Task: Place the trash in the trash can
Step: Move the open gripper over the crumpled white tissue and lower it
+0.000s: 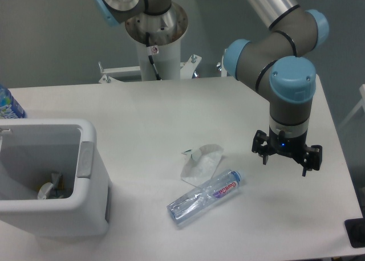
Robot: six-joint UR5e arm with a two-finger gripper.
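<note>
White table (pixel 142 110), UR5e arm (pixel 285 50) coming in from far right, wrist pointing down. Gripper (pixel 287 156) hangs over the right part of the table, fingers spread wide, nothing between them, not touching either trash item. Crumpled whitish plastic wrapper (pixel 201 162) lies on the table near centre, to the left of the gripper and apart from it. Clear water bottle (pixel 204 196) with blue cap and red-lettered label lies on its side just near of the wrapper, cap end pointing right and slightly far, base toward the near left; its upper edge touches or slightly overlaps the wrapper, can't tell which. Trash can (pixel 85 158), white-grey with a grey recessed handle on its right side, stands at the near left, well apart from both items; some scraps visible inside at the bottom. Second bottle with blue-green label (pixel 8 104) partly visible at the far left edge, behind the bin. Arm base pedestal (pixel 155 39) at far centre.
</note>
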